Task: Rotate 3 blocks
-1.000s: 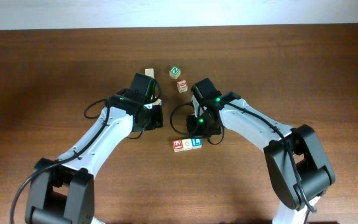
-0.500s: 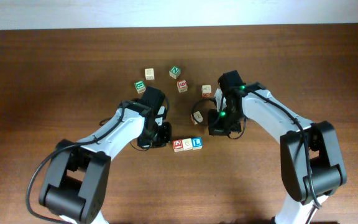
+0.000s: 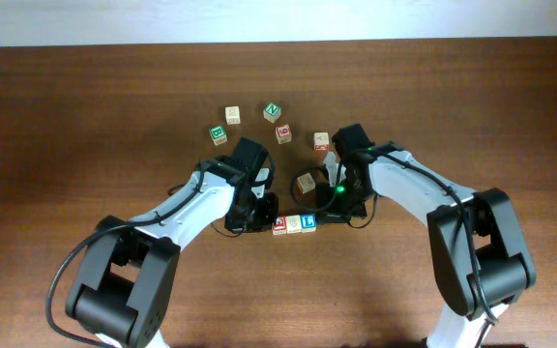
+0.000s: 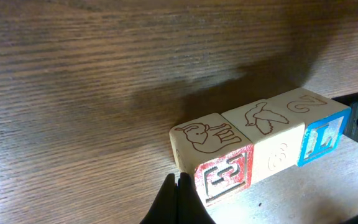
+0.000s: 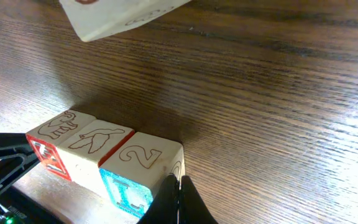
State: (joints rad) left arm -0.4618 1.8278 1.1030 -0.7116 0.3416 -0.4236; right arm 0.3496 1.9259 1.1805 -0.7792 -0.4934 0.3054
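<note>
Row of three blocks (image 3: pixel 293 224) lies on the table (image 3: pixel 472 106), faces touching, near the front of the work area, between the two arms.

- Red-framed block (image 4: pixel 213 158) is at the left end, plain middle block (image 4: pixel 269 134) next, blue-framed block (image 4: pixel 319 124) at the right end.
- Left gripper (image 4: pixel 179 186): fingers pressed together, nothing held. The tip is set at the outer lower corner of the red-framed block; contact cannot be confirmed.
- Right gripper (image 5: pixel 180 186): fingers likewise pressed together, nothing held. The tip is placed against the outer corner of the blue-framed block.
- Loose block (image 3: pixel 306 183) sits just behind the row, close to the right arm. Other blocks lie farther back, well apart.

Judgement: the row is bracketed for turning as one piece. The ends are best pushed in opposite directions, slowly and evenly, so the three faces are kept closed up. Tips should be kept low on the end faces; a push near a corner alone is likely to swing one block out of line. The loose block behind should be avoided by the right arm.
</note>
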